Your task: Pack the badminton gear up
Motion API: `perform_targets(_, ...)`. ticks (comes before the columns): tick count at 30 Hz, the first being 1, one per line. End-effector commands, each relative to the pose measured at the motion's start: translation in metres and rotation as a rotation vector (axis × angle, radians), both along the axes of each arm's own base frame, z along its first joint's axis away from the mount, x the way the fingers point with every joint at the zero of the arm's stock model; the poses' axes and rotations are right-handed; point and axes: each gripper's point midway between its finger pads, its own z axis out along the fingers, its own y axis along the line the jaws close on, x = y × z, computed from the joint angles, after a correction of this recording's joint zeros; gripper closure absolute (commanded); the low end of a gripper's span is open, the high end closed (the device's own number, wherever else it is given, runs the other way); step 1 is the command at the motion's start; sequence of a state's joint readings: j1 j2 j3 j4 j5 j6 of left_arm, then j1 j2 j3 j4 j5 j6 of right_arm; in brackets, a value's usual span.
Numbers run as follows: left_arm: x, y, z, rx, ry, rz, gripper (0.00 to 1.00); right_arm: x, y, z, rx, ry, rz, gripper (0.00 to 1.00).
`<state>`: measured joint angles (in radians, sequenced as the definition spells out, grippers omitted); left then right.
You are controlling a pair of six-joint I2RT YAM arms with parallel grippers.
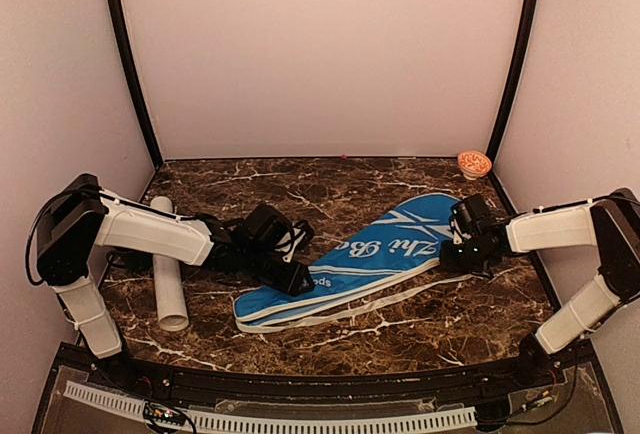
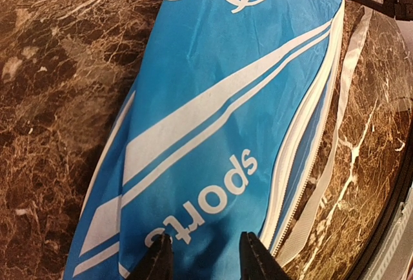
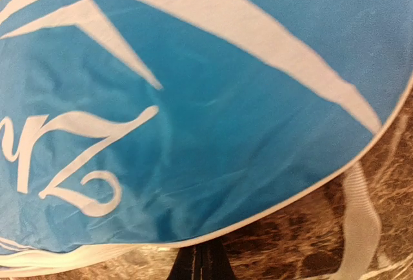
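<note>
Task is looking partly done, going by the layout. The blue racket cover is lying flat and diagonal across the middle of the worktop. Its narrow end is pointing near-left and its wide end far-right. No rackets or shuttlecocks are showing anywhere. They are probably sitting inside the cover, but nothing confirms it.

The long white tube is lying loose by the left edge, well apart from the cover, so it is looking left to pack. The zipper along the cover's side seems to be gaping in the left wrist view, so closing is likely pending too.

The left claw is straddling the narrow end by the "sports" lettering, jaws apart with fabric between. Cannot tell if it is pinching or just hovering. The right claw is sitting clenched at the wide end's rim, near the white strap. Whether it is nipping a zipper pull is hidden, the frame cutting its fingers off.

The orange-patterned bowl is sitting in the far-right corner and is not gear.
</note>
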<state>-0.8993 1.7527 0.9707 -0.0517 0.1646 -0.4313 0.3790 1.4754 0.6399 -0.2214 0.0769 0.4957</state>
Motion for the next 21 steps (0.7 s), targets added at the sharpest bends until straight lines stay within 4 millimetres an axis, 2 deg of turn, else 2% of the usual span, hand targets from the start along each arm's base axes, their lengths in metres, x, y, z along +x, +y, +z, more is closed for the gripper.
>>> perform_targets(1,-0.01,0.013,-0.025,0.063,0.076,0.012,0.63,-0.039,0.038,-0.019,0.037,0.151,0.118,1.0)
perform_targets(5,-0.01,0.011,-0.027,0.06,0.083,0.011,0.63,-0.048,0.073,-0.016,0.062,0.152,0.201,1.0)
perform_targets(7,-0.01,0.009,-0.027,0.054,0.088,0.008,0.63,-0.047,0.091,-0.012,0.076,0.135,0.238,1.0)
perform_targets(9,-0.01,0.009,-0.025,0.051,0.091,0.007,0.63,-0.042,0.1,-0.008,0.079,0.123,0.256,1.0)
perform_targets(12,-0.009,0.008,-0.012,0.022,0.06,0.01,0.61,-0.029,0.097,-0.013,0.025,0.106,0.245,1.0)
perform_targets(15,-0.006,0.012,0.012,-0.003,-0.005,0.003,0.54,-0.014,0.094,-0.019,-0.004,0.104,0.233,1.0)
perform_targets(21,-0.013,0.037,0.061,-0.025,-0.122,-0.012,0.44,0.015,0.088,-0.026,0.008,0.095,0.198,1.0)
